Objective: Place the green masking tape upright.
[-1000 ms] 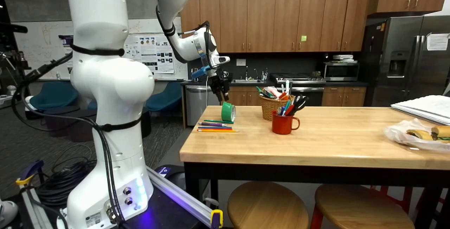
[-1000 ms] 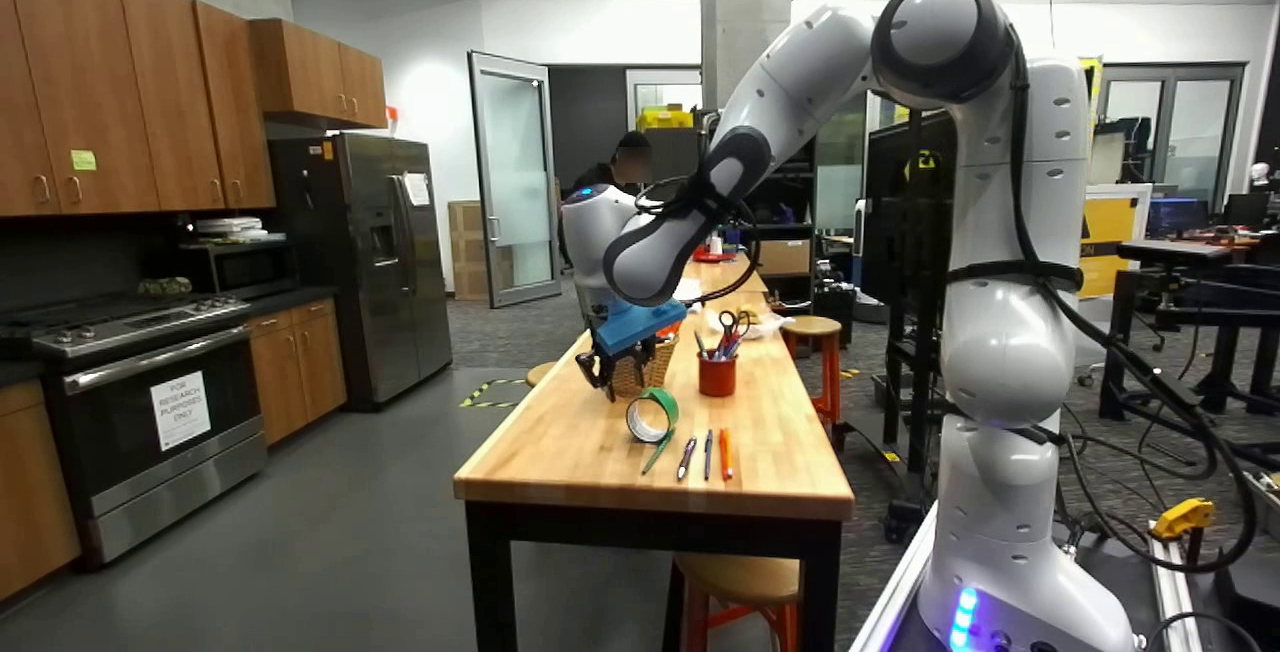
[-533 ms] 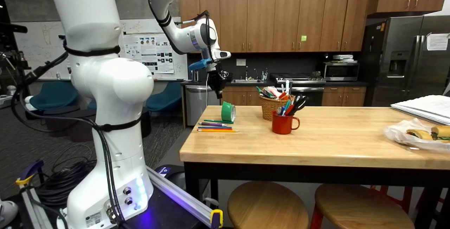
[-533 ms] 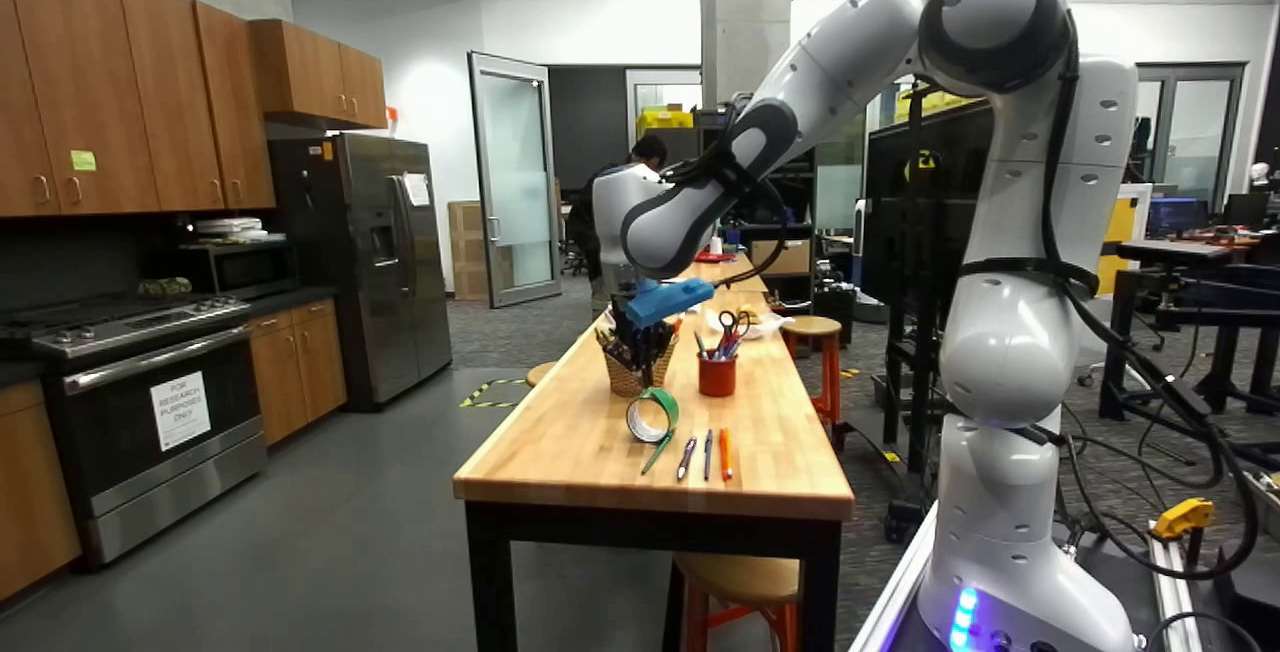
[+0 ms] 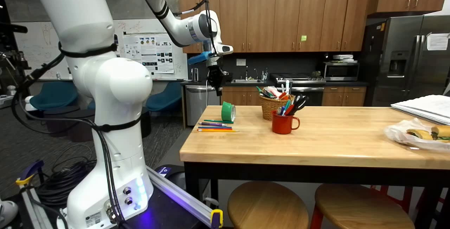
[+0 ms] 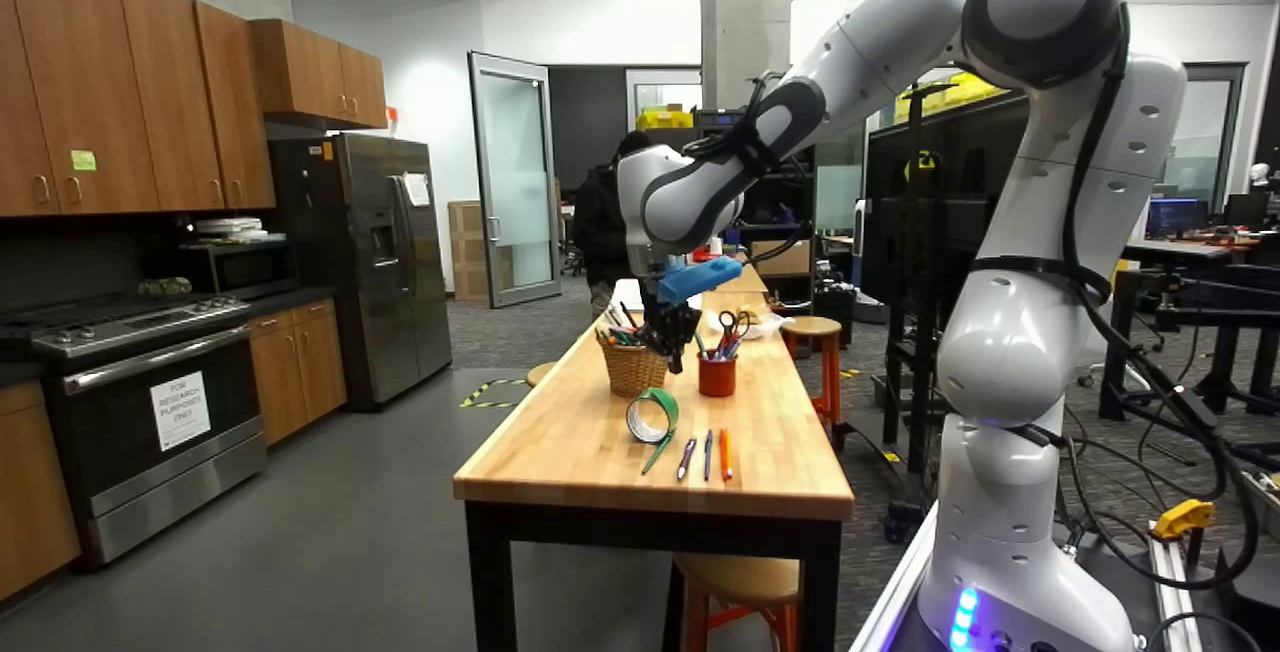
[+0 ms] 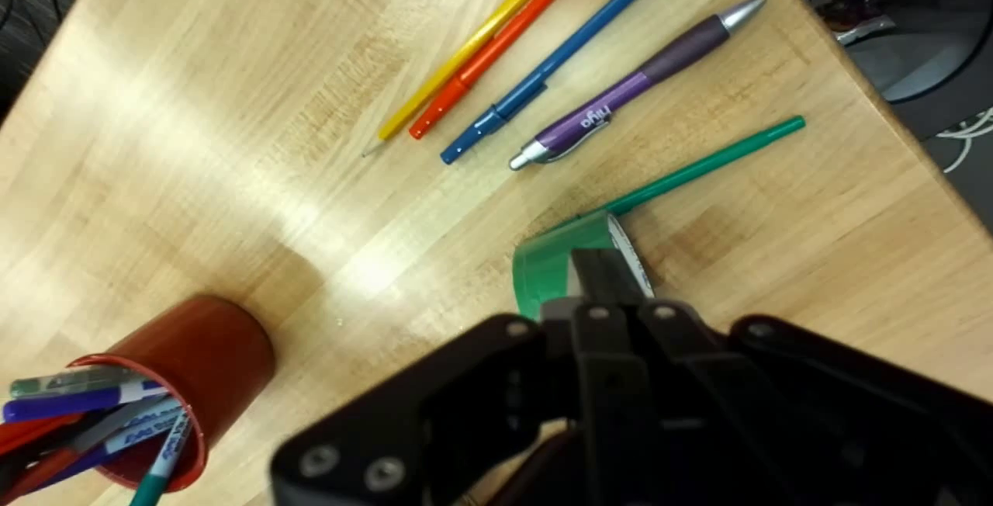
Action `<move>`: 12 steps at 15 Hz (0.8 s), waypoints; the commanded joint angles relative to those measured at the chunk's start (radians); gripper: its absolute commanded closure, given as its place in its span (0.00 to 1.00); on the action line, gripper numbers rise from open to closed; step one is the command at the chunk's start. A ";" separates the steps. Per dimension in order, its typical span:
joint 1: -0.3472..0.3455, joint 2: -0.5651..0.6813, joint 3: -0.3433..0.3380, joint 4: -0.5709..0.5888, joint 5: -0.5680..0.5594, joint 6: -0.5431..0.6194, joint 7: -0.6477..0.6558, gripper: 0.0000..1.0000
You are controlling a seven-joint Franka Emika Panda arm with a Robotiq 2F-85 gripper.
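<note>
The green masking tape (image 5: 226, 112) stands on its rim on the wooden table, its hole facing sideways, as the ring (image 6: 669, 408) shows in both exterior views. A green pen (image 7: 702, 168) lies on the table right by the tape's base; whether the two touch I cannot tell. My gripper (image 5: 219, 92) is up above the tabletop, clear of the tape. In the wrist view the gripper (image 7: 609, 277) has its fingertips together with nothing between them, and they hide part of the tape (image 7: 539, 269) below.
A purple pen (image 7: 632, 91), a blue pen (image 7: 562, 60), an orange pen (image 7: 504, 44) and a yellow pencil (image 7: 465, 52) lie beside the tape. Farther along are the red mug (image 5: 281, 125) of utensils and a wicker basket (image 6: 633, 372). The table edge (image 6: 655, 495) is close to the pens.
My gripper has gone from open to shut. It has risen and turned, and has moved away from beside the tape. The tape, pens, mug and basket have stayed in place.
</note>
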 commanded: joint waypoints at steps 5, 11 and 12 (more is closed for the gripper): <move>-0.041 0.030 -0.057 -0.101 0.032 0.099 -0.188 1.00; -0.034 0.102 -0.085 -0.112 0.133 0.148 -0.316 1.00; -0.032 0.113 -0.085 -0.110 0.156 0.149 -0.342 1.00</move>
